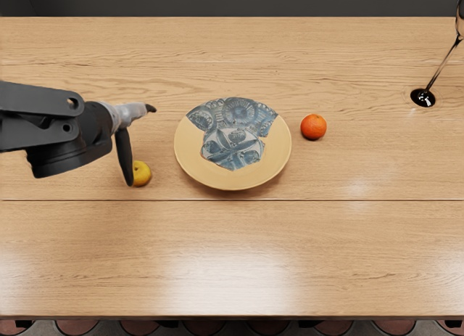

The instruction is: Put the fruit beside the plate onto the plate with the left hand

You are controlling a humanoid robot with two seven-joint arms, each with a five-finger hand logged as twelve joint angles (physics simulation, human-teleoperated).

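Wooden table [232, 263] — plate [192, 162] mid; yellow fruit [142, 173] left of plate, orange [313, 126] right of it; left hand [125, 129] spread, empty — one finger [125, 158] maybe touching yellow fruit.

The left arm [43, 129] is a bulky shell of matte charcoal panels with a small round hole near its upper edge, a pale grey wrist [119, 116], and slim black fingers [125, 158]
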